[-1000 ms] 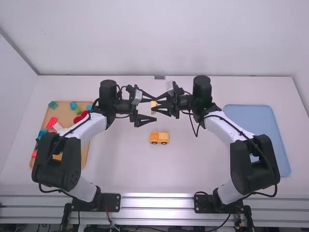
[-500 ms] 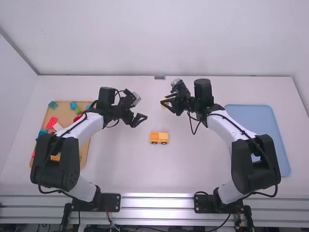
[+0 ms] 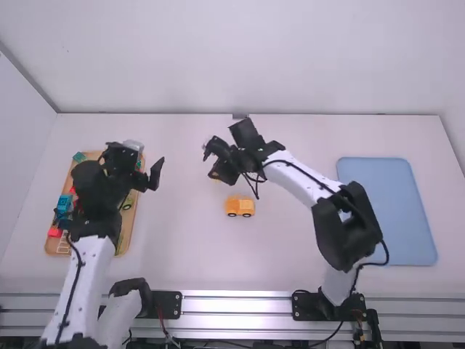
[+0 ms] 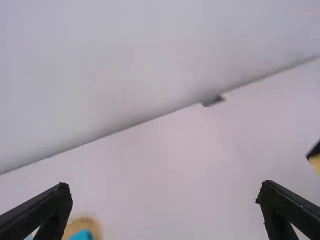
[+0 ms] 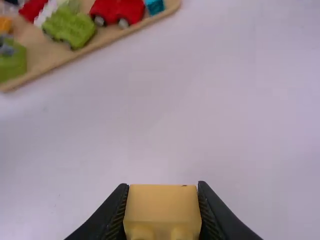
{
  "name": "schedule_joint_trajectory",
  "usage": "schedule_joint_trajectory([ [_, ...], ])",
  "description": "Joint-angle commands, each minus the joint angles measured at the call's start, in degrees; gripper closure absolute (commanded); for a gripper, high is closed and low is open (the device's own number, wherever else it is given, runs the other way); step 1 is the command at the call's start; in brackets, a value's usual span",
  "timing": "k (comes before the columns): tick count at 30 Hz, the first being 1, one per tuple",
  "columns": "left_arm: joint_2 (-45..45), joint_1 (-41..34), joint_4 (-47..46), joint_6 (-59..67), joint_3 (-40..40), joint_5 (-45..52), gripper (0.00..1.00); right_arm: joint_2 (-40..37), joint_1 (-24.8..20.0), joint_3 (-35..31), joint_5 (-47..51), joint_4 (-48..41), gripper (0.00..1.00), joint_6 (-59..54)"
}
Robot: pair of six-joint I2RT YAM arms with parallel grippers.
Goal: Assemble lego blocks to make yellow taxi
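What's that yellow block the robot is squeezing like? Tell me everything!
The block is pale yellow and looks like smooth plastic. It has a flat, squarish face and two round bumps at one edge. The right gripper pinches it on two opposite sides, above the table, near the yellow car.

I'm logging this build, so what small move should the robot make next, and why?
Probably bring the right gripper over the yellow-orange car: it grips a yellow block, and the car stands upright on the table close by, wheels down.
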Motion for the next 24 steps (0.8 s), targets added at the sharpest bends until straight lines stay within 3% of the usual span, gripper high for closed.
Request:
schedule_joint_trajectory([
  [1,-6.58,3.69,-0.04,-4.15,-3.65,-1.44,0.01,5.38,3.52,6.78,0.83,-4.57,0.89,-6.91],
  [9,-21.27,10.67,-0.46,-9.22,-10.47,-4.55,0.01,17.40,14.80,17.79,18.25,-16.06,0.89,-12.11],
  [13,-23.69,11.37,-0.96,-9.18,-11.67,-4.33,0.01,22.43,17.42,21.35,24.15,-19.23,0.89,-12.15],
  [17,-23.69,11.06,-1.01,-9.01,-12.28,-4.48,0.01,26.62,18.03,25.40,29.00,-21.79,0.94,-9.86],
  [24,-23.69,11.02,-1.11,-8.98,-12.35,-4.46,0.01,27.15,16.48,28.33,28.83,-25.55,0.92,-8.83],
])
